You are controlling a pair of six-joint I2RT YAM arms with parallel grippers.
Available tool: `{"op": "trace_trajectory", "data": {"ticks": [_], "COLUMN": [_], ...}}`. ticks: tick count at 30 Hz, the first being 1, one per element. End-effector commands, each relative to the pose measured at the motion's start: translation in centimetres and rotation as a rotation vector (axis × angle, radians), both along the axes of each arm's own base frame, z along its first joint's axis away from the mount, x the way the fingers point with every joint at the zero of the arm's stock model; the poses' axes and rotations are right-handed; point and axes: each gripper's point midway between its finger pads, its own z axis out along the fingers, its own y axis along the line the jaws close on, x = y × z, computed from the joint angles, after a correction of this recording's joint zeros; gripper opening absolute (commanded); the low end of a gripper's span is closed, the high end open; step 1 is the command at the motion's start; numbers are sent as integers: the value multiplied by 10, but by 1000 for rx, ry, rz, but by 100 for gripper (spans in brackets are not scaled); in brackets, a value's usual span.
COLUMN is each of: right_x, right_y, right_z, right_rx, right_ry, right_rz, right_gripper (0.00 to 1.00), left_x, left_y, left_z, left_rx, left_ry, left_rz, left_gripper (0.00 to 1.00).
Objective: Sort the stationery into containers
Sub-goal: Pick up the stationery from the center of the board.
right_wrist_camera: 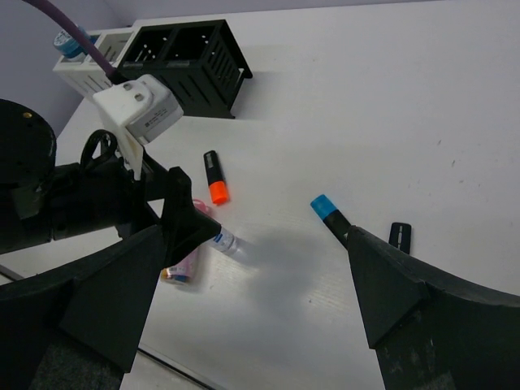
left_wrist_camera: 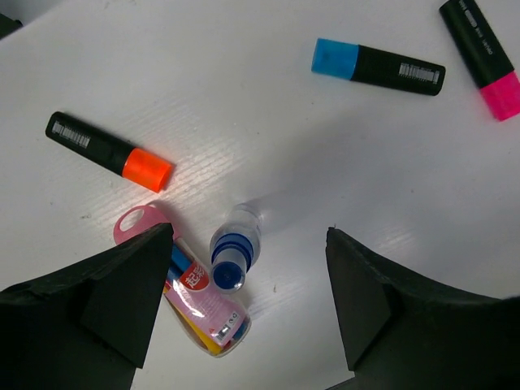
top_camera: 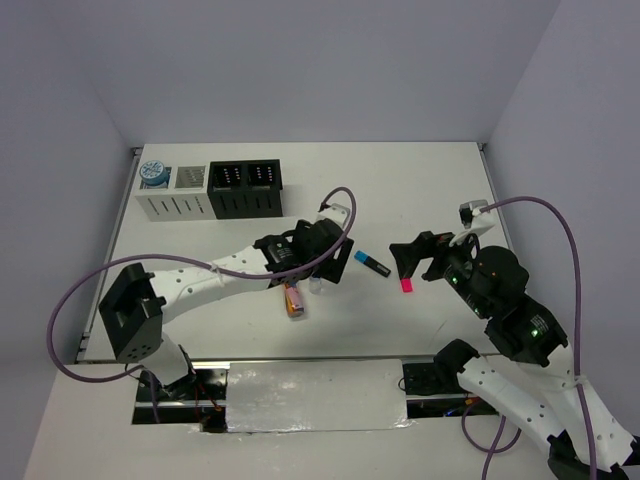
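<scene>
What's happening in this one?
The left fingers hang open over the small bottle, with nothing gripped. The right fingers are open too, above the table. The highlighters and tube lie loose; a round blue piece sits in the far-left white box.

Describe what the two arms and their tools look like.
The left arm and right arm have white links and black joints. The left tool and right tool are black, each with two wedge-shaped fingers. A purple cable loops along each arm to a white camera block at the wrist. Green lights glow on the right arm.
</scene>
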Motion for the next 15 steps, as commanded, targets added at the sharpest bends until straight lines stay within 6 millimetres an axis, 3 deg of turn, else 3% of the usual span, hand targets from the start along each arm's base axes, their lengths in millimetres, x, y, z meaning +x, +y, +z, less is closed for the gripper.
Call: {"op": "trace_trajectory", "data": {"ticks": [1,7,15], "right_x": [2,3,3], "right_y": [2,4,7], "right_z": [-3,-4,-3], "right_rx": [-20,-22,-18], "right_ry": [-6,-3,-5], "right_rz": [14,20,32], "right_gripper": [100,100,100], "left_x": [1,-2,-2], "left_y": [-1,4,9], "left_z": [1,-11,-23], "left_rx": [-26,-6,27], "left_ry": [11,27,40], "left_rz": [40,45,59], "left_gripper": [87,76,75]}}
